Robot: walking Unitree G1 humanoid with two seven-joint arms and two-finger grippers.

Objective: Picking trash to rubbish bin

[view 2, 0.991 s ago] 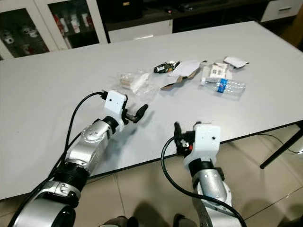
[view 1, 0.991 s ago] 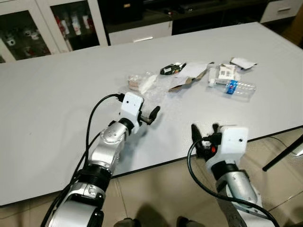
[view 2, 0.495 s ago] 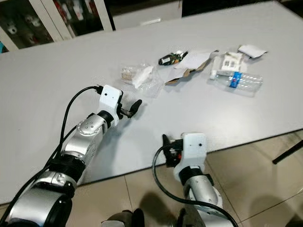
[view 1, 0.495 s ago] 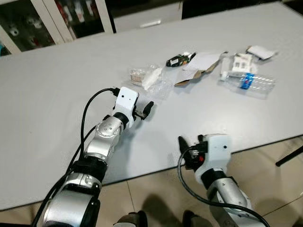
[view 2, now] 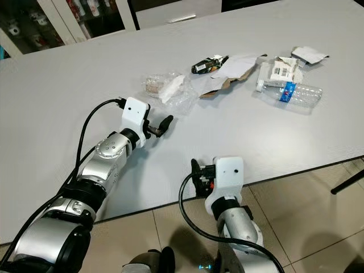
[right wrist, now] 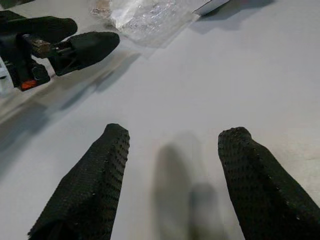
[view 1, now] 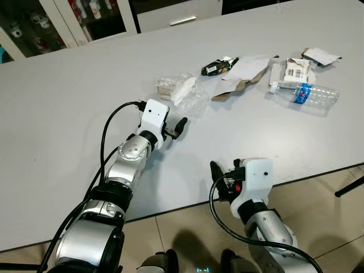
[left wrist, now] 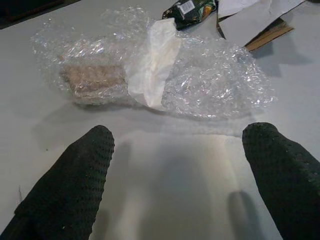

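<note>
Left pincer point(left wrist: 175, 165) advanced; one bottle point(view 1: 307, 95).

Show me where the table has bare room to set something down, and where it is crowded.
Bare: the wide stretch of table to the left of the left gripper, and the near strip between the right gripper and the plastic bottle. Crowded: the far band where bubble wrap, dark wrapper, torn cardboard, bottle and paper scraps lie close together.

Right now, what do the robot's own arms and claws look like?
Both arms are silver metal with black joint rings, each ending in a white boxy wrist housing fed by a looping black cable. The left claw and right claw have black fingers with dimpled pads.
</note>
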